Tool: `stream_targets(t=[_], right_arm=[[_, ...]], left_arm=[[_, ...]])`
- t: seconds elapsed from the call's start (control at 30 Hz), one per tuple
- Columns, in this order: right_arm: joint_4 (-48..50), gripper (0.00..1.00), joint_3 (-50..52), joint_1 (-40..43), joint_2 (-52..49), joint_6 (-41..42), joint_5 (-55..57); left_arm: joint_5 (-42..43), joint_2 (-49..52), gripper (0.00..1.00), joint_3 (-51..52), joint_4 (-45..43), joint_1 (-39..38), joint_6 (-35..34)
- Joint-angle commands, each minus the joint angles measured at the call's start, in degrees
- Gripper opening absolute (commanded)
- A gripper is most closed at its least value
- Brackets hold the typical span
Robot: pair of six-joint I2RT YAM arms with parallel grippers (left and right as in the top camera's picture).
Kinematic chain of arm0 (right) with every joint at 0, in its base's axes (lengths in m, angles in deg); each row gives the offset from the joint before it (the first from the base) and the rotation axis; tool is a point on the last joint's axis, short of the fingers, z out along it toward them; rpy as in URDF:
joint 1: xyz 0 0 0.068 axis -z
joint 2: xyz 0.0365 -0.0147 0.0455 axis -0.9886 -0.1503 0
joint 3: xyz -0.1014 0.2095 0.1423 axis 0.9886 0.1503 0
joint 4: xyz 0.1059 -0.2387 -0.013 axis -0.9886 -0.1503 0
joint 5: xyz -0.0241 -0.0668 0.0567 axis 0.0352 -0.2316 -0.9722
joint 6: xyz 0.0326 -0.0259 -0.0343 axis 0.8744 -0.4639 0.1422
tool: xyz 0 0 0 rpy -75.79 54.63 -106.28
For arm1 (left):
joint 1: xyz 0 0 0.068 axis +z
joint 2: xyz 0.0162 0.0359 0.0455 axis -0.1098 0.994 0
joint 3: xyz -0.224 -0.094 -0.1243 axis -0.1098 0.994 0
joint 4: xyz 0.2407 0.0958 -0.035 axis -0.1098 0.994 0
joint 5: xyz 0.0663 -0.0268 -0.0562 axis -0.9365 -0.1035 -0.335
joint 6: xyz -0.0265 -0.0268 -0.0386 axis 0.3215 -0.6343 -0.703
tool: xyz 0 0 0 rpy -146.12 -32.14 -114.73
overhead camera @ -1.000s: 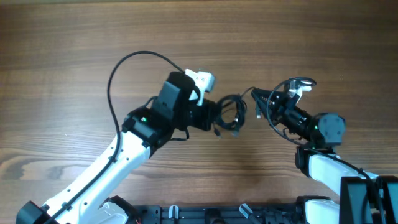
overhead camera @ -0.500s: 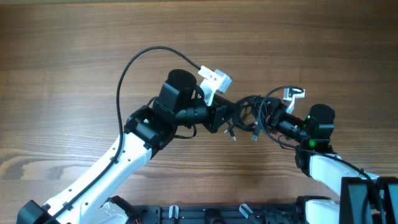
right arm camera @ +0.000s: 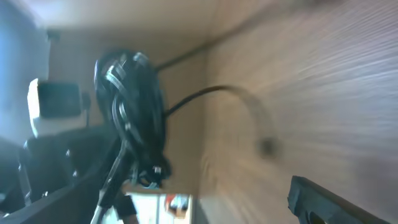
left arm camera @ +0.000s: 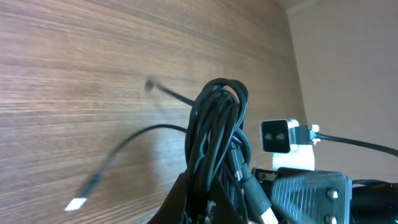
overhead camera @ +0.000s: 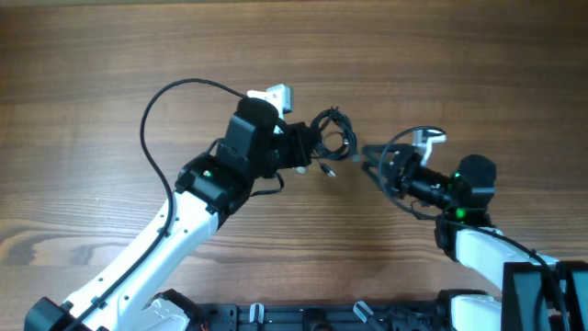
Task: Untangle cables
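The cables (overhead camera: 334, 136) are a bunch of thin black cords held well above the wooden table (overhead camera: 478, 64), a little above the middle of the overhead view. My left gripper (overhead camera: 312, 149) is shut on the bunch's left side. In the left wrist view its fingers (left arm camera: 186, 196) pinch the base of the looped cables (left arm camera: 217, 118), and one loose cord with a pale plug (left arm camera: 78, 203) trails left. My right gripper (overhead camera: 370, 158) stands open to the right of the bunch, apart from it. Both fingers show in the right wrist view, far apart.
The left arm's thick black cable (overhead camera: 161, 101) arcs over the table at upper left. White camera housings sit on the left wrist (overhead camera: 274, 95) and the right wrist (overhead camera: 428, 138). A black rail (overhead camera: 322, 317) runs along the front edge.
My right gripper has opened and let go of the cables. The left gripper has carried the bunch up and to the left, away from the right gripper.
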Motion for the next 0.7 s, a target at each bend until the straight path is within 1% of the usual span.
stream_targets(t=[0.0, 0.03, 0.07, 0.1, 0.13, 0.17, 0.2, 0.23, 0.3, 0.33, 0.37, 0.4, 0.47, 0.53, 0.57, 0.67], right_arm=[[3.6, 0.99, -0.3, -4.7, 0.0, 3.6, 1.0], [3.4, 0.96, -0.3, -6.1, 0.0, 3.6, 3.6], [3.3, 0.91, -0.3, -6.7, 0.0, 3.6, 5.1], [3.0, 0.81, -0.3, -7.2, 0.0, 3.6, 6.6], [3.0, 0.66, -0.3, -7.2, 0.0, 3.6, 7.1], [3.0, 0.57, -0.3, -7.2, 0.0, 3.6, 7.5], [3.0, 0.39, -0.3, -7.2, 0.0, 3.6, 8.3], [3.1, 0.29, -0.3, -7.2, 0.0, 3.4, 8.5], [3.0, 0.12, -0.3, -7.2, 0.0, 0.2, 8.1], [3.0, 0.08, -0.3, -7.2, 0.0, -3.0, 6.7], [2.9, 0.05, -0.3, -7.2, 0.0, -5.5, 5.2], [3.0, 0.05, -0.3, -7.1, 0.0, -7.5, 3.5], [3.0, 0.05, -0.3, -7.1, 0.0, -10.2, 1.3], [2.9, 0.05, -0.3, -7.1, 0.0, -11.6, -0.2], [3.0, 0.05, -0.3, -7.1, 0.0, -11.6, -0.3], [3.0, 0.06, -0.3, -7.1, 0.0, -11.6, -0.4]], left_arm=[[-0.7, 0.6, 0.04, -0.1, -0.4, -2.6, -1.4], [-0.7, 0.6, 0.04, -0.1, -0.6, -3.5, -1.4], [-0.7, 0.6, 0.04, -0.1, -0.7, -4.3, -1.4], [-0.7, 0.6, 0.04, -0.1, -0.7, -5.3, -1.4], [-0.7, 0.6, 0.04, -0.1, -0.6, -6.2, -1.4], [-0.7, 0.6, 0.04, -0.1, -0.6, -6.6, -1.4], [-0.7, 0.6, 0.05, -0.1, -0.6, -7.4, -1.1], [-0.7, 0.6, 0.08, -0.1, -0.6, -7.8, -0.5], [-0.7, 0.6, 0.22, -0.1, -0.3, -7.8, -0.1], [-0.7, 0.5, 0.39, -0.1, -0.2, -7.5, 1.7], [-0.7, 0.3, 0.46, -0.1, -0.2, -7.0, 4.1], [0.1, -0.1, 0.47, -0.1, -0.2, -6.2, 5.9], [2.2, -0.4, 0.4, -0.1, -0.2, -5.2, 9.1], [4.9, -0.4, 0.28, -0.1, 0.2, -4.7, 13.2], [4.9, -0.4, 0.26, -0.1, 0.7, -4.7, 13.3], [4.2, -0.4, 0.25, -0.1, 2.8, -4.7, 15.0]])
